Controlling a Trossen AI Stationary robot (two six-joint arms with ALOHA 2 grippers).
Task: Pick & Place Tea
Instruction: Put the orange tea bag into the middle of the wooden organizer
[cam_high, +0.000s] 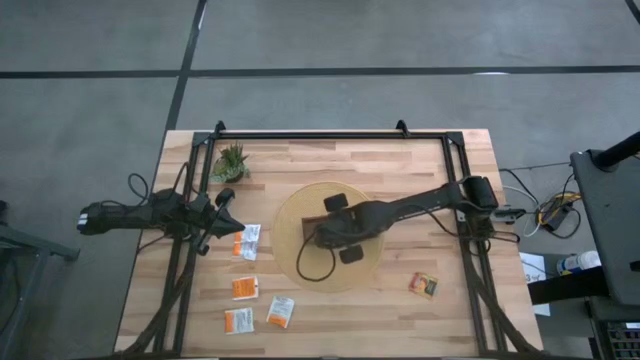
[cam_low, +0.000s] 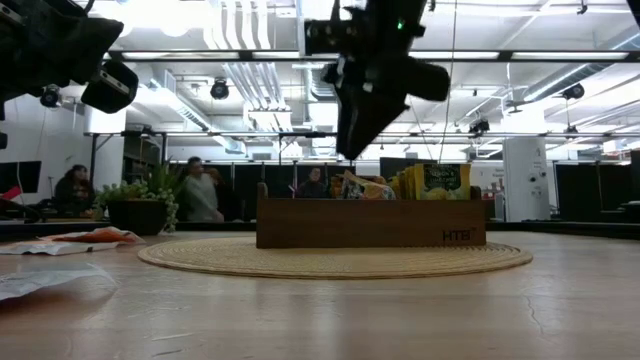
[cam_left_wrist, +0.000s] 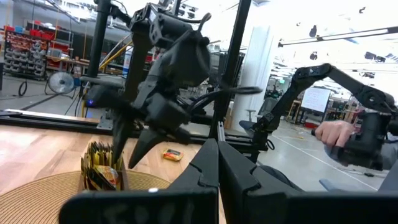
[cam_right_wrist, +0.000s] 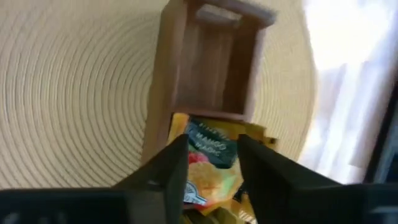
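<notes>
A dark wooden tray (cam_low: 370, 222) stands on a round woven mat (cam_high: 300, 205) at mid-table. Several yellow-green tea sachets (cam_low: 425, 182) stand on edge in one end of it. My right gripper (cam_right_wrist: 211, 142) hangs open just above the tray, fingers pointing down. A yellow sachet (cam_right_wrist: 205, 163) in a compartment shows through their gap, and the compartment beside it (cam_right_wrist: 211, 68) is bare. In the left wrist view the right gripper's fingertips (cam_left_wrist: 118, 149) show beside the sachets (cam_left_wrist: 102, 168). My left gripper (cam_left_wrist: 217, 168) waits shut at the table's left, level.
Loose white-and-orange sachets lie flat on the table left of the mat (cam_high: 248, 241), (cam_high: 245, 288), (cam_high: 239, 320), and one nearer the front (cam_high: 281, 312). A yellow-and-red one (cam_high: 424, 285) lies to the right. A small potted plant (cam_high: 231, 162) stands at the far left. People stand beyond the table.
</notes>
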